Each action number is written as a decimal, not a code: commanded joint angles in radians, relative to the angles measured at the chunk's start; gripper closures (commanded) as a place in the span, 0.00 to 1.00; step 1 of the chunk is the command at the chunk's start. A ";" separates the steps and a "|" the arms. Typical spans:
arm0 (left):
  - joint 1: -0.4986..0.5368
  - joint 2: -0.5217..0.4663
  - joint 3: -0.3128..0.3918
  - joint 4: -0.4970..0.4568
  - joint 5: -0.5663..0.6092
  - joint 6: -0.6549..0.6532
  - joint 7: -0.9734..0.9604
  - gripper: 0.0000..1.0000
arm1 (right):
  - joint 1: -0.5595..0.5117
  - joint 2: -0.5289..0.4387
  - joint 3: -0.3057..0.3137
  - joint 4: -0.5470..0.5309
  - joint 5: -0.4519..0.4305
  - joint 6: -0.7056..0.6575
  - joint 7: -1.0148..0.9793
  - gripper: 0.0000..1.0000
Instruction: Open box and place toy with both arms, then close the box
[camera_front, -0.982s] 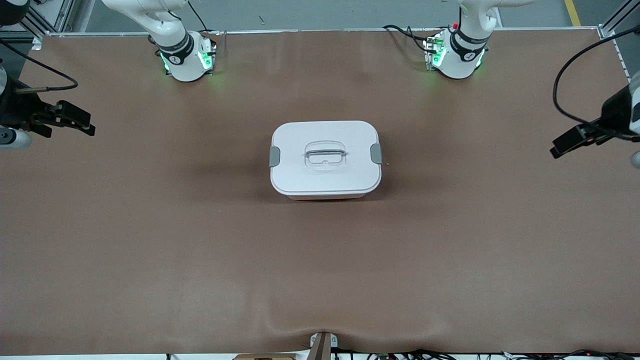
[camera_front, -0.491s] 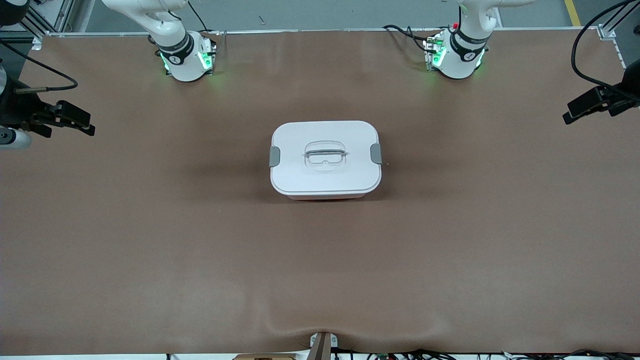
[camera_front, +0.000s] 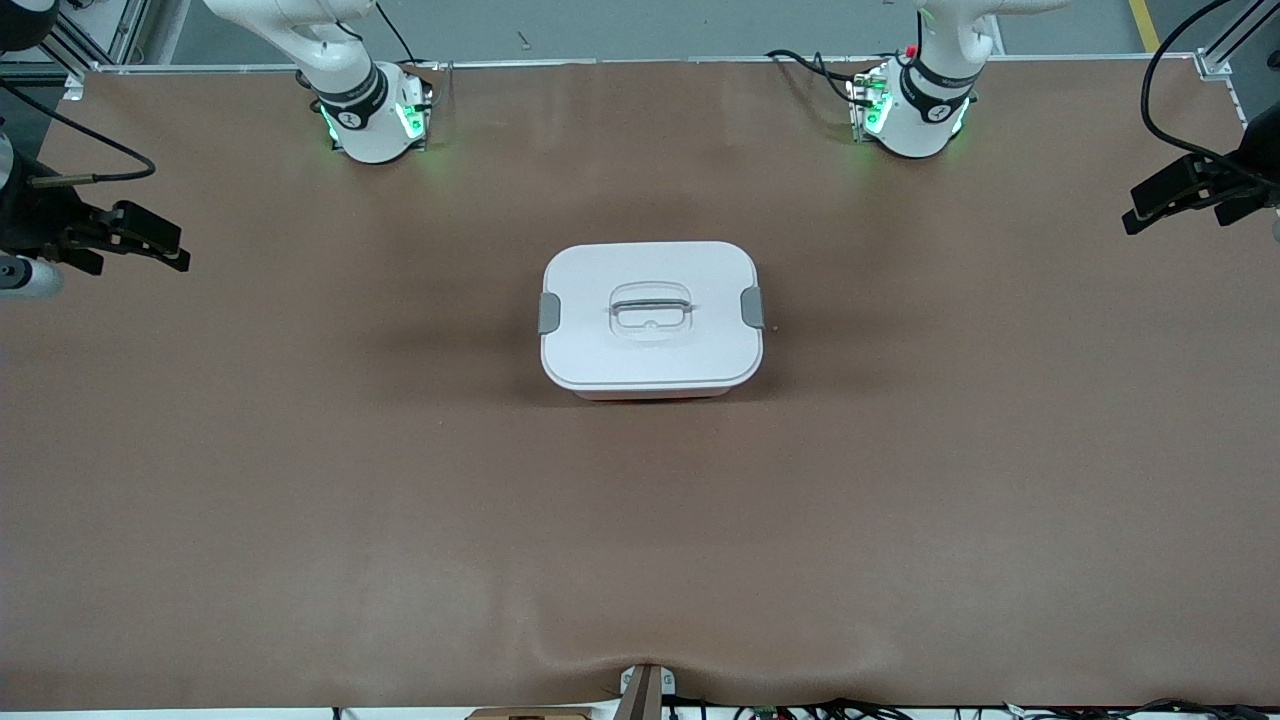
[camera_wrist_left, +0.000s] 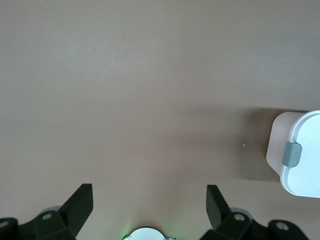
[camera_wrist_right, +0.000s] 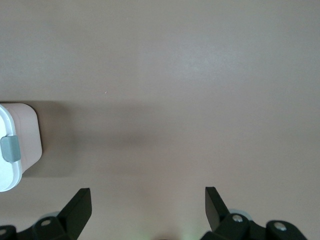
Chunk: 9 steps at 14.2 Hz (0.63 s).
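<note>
My left claw (camera_front: 1140, 208) has pulled up toward the desk's corner at its own end, fingers spread and empty. The right claw (camera_front: 165, 245) waits, also spread. The lidded white-and-pink plastic box (camera_front: 651, 318) sits mid-desk, clips shut; I see no toy.

One box (camera_front: 651, 318) sits mid-frame, with one lid (camera_front: 650, 345), two clips (camera_front: 549, 313) and one handle (camera_front: 651, 304). Two arm bases (camera_front: 372, 115) stand along the top of the frame. Two grippers show: right (camera_front: 160, 245) at the left edge, left (camera_front: 1165, 195) at the right edge.
</note>
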 joint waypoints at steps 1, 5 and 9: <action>-0.015 -0.007 0.012 -0.016 -0.002 0.016 0.026 0.00 | 0.001 -0.010 -0.004 -0.002 0.013 -0.009 0.006 0.00; -0.017 -0.007 0.011 -0.016 0.010 0.021 0.004 0.00 | 0.001 -0.008 -0.004 -0.002 0.013 -0.009 0.006 0.00; -0.019 -0.008 0.011 -0.016 0.024 0.035 0.006 0.00 | 0.001 -0.008 -0.004 -0.002 0.013 -0.009 0.006 0.00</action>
